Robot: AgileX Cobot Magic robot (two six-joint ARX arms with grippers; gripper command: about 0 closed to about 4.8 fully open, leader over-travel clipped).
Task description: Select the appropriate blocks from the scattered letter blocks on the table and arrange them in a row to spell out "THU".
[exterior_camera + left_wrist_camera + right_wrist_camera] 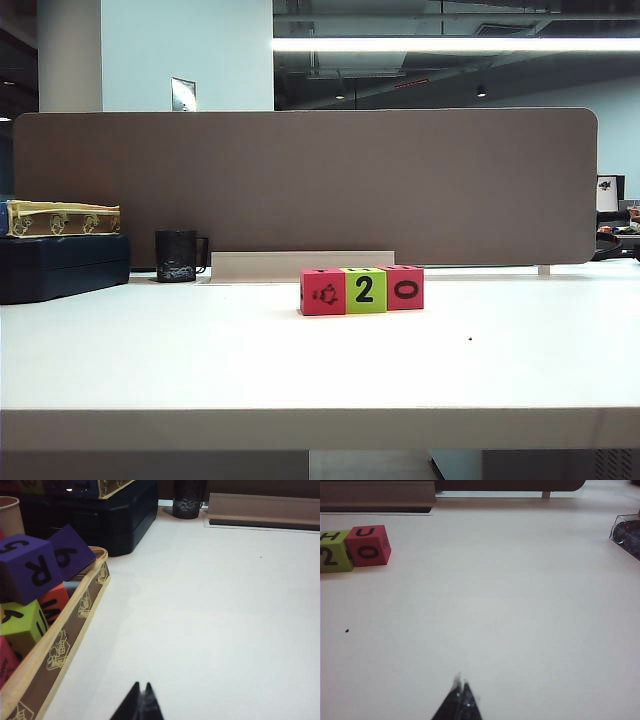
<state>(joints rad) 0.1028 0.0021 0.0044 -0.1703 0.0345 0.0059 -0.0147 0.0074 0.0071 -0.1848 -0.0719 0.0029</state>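
Three letter blocks stand touching in a row near the middle of the white table (200, 370): a red one with a small picture (322, 291), a lime green one showing 2 (365, 290) and a red one showing 0 (405, 288). In the right wrist view the green block (335, 552) has H on top and the red block (368, 545) has U on top. My right gripper (461, 685) is shut and empty, well back from the row. My left gripper (142, 686) is shut and empty over bare table. Neither arm shows in the exterior view.
A yellow-rimmed box (75, 625) beside my left gripper holds several loose blocks, purple (30, 567), orange and green among them. A dark case (62, 265) and a black mug (176, 256) stand at the back left. A brown partition (300, 180) closes the back. A clear container (627, 532) sits far right.
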